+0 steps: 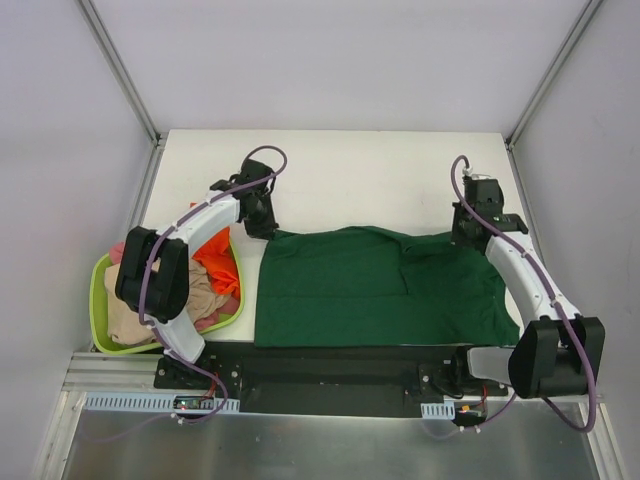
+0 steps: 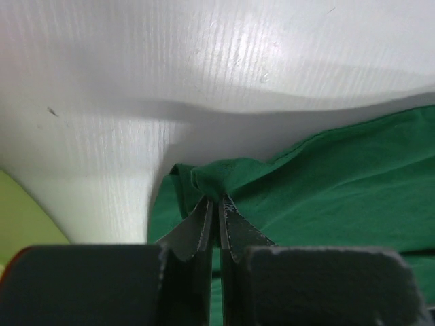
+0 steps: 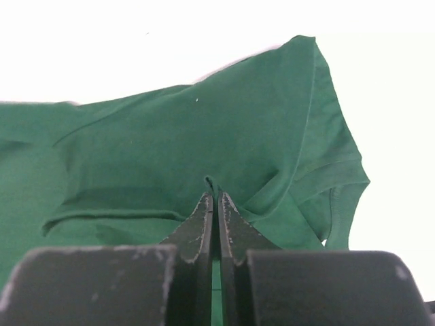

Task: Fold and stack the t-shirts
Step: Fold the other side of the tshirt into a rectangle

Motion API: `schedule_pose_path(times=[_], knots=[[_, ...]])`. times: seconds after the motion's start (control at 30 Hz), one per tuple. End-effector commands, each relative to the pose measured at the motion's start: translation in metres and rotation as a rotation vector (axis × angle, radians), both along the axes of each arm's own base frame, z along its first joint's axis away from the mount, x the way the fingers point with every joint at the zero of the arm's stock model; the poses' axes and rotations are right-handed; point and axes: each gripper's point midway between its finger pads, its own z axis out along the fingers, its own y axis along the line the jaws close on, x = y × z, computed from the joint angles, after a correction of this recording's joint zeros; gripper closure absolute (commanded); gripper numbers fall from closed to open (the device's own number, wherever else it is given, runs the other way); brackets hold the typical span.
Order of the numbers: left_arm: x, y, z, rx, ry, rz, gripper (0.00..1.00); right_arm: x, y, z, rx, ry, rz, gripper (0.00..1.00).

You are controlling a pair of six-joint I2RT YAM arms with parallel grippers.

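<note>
A large dark green t-shirt [image 1: 370, 290] lies spread across the white table [image 1: 350, 180], partly folded, with a fold line down its middle. My left gripper [image 1: 265, 228] is at the shirt's far left corner. In the left wrist view that gripper [image 2: 217, 198] is shut on a bunched bit of the green cloth [image 2: 340, 183]. My right gripper [image 1: 467, 238] is at the shirt's far right corner. The right wrist view shows it [image 3: 216, 194] shut on a small pinch of the green fabric [image 3: 204, 129], with a sleeve to its right. An orange t-shirt [image 1: 215, 262] and a beige t-shirt [image 1: 200, 295] lie crumpled together.
A lime-green basket [image 1: 97, 290] stands at the table's left edge and holds the orange and beige cloth plus a bit of pink [image 1: 118, 250]. White walls close in the table at the back and on both sides. A black rail runs along the near edge.
</note>
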Motion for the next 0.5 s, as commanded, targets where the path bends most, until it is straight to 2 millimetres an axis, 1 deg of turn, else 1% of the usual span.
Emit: schedule_pose_path(times=[0.0, 0.2, 0.27, 0.37, 0.47], knots=[[0.02, 0.004, 0.031, 0.039, -0.162, -0.043, 1.0, -0.004, -0.016, 0.012, -0.06, -0.009, -0.049, 1.0], [0.041, 0.001, 0.033, 0.057, -0.186, -0.04, 1.0, 0.02, -0.012, 0.033, -0.026, -0.031, -0.046, 0.99], [0.045, 0.0, 0.031, 0.055, -0.182, -0.037, 1.0, 0.026, -0.009, 0.037, -0.018, -0.027, -0.042, 1.0], [0.042, 0.0, 0.027, 0.055, -0.17, -0.03, 1.0, 0.025, -0.008, 0.038, -0.006, -0.013, -0.046, 0.99], [0.034, 0.004, 0.023, 0.06, -0.165, -0.016, 1.0, 0.016, -0.007, 0.035, 0.001, 0.001, -0.042, 1.0]])
